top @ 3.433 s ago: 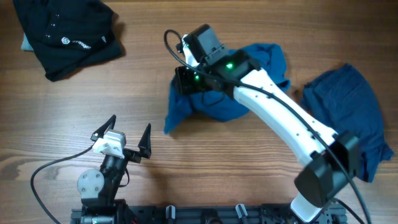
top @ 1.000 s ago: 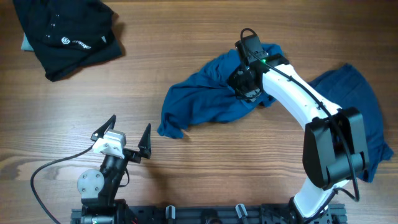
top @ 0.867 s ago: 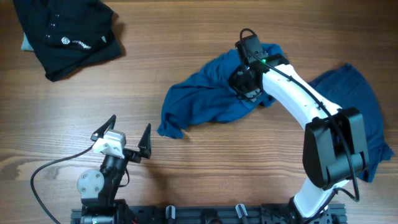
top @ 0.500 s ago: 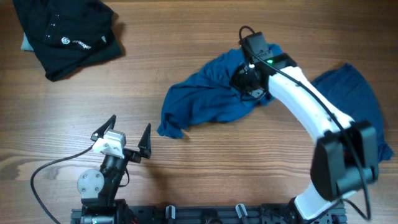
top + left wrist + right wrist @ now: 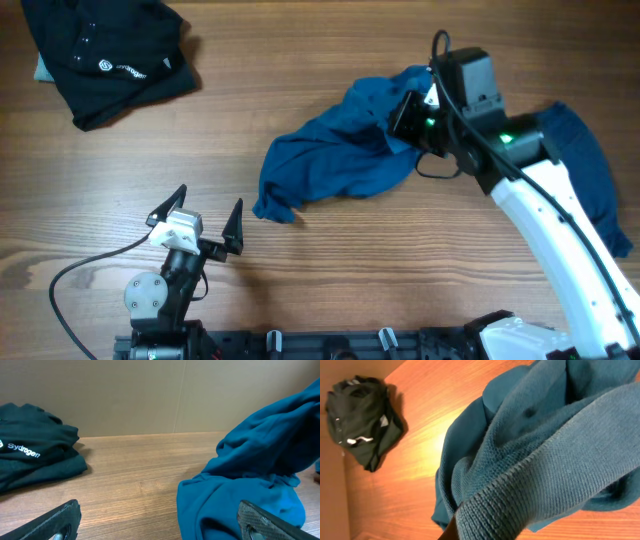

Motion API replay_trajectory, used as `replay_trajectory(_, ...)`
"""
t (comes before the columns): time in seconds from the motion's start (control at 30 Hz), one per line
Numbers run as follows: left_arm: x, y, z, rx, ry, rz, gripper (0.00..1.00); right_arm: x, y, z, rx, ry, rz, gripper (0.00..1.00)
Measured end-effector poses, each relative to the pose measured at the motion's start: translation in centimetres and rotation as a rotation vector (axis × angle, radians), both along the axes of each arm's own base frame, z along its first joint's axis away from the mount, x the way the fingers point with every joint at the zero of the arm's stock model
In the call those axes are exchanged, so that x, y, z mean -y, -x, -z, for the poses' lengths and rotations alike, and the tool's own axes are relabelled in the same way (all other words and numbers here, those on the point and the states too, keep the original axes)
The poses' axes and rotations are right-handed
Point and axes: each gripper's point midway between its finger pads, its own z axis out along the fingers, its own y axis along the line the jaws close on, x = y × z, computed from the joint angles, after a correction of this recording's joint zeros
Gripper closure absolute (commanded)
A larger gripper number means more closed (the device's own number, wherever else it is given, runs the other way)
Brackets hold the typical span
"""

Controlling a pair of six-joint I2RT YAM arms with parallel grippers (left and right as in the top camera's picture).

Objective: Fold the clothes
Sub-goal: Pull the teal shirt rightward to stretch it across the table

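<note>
Pinching a fold of the blue garment (image 5: 330,160), the right jaws hold it. The left jaws gape wide, well apart.

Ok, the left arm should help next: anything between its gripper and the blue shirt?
Nothing visible. Only bare table lies between the open left gripper and the blue shirt; the right gripper pinches its far end.

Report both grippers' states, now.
Left gripper: open, holding nothing.
Right gripper: closed on a fold of the mid-blue garment.
</note>
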Motion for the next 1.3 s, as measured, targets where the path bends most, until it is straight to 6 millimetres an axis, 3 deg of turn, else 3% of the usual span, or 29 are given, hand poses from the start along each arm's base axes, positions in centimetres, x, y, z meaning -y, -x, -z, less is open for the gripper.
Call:
replay_trajectory(0.3,0.0,0.0,0.0,0.0,0.0,0.0,0.0,1.3,3.1,-2.4,0.02,0.0,0.008,0.96)
replay_trajectory(0.57,0.0,0.0,0.0,0.0,0.0,0.0,0.0,7.7,6.3,-3.5,0.027,0.164,0.27,0.93)
replay_trajectory(0.7,0.0,0.0,0.0,0.0,0.0,0.0,0.0,9.4,6.9,-4.4,0.068,0.205,0.33,0.9)
replay_trajectory(1.03,0.0,0.0,0.0,0.0,0.0,0.0,0.0,13.4,9.5,-3.3,0.0,0.377,0.452,0.9)
replay_trajectory(1.13,0.0,0.0,0.0,0.0,0.0,0.0,0.0,13.7,9.5,-3.4,0.004,0.386,0.467,0.95)
replay_trajectory(1.3,0.0,0.0,0.0,0.0,0.0,0.0,0.0,13.8,9.5,-3.5,0.008,0.385,0.483,0.95)
